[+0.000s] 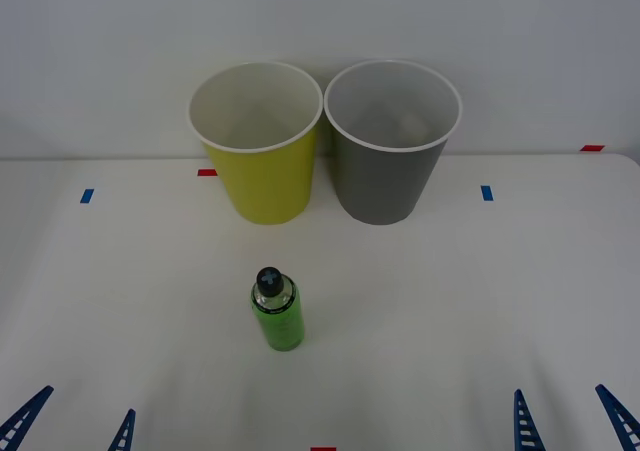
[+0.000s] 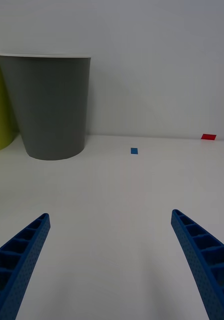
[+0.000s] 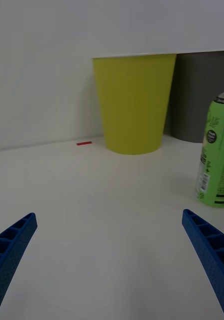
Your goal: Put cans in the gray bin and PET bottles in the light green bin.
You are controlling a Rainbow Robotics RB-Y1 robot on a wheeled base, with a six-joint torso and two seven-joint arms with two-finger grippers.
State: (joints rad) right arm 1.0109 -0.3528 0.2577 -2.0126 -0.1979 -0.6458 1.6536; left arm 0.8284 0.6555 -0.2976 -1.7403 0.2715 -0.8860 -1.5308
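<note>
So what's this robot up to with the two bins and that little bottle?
Nothing is being handled yet. A green-labelled PET bottle stands upright on the white table, in front of the light green bin and the gray bin, which stand side by side. The left end effector and right end effector hang open at the near edge, holding nothing.

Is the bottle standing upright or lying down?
Upright: the bottle stands on its base on the table, black cap on top, in front of the bins.
</note>
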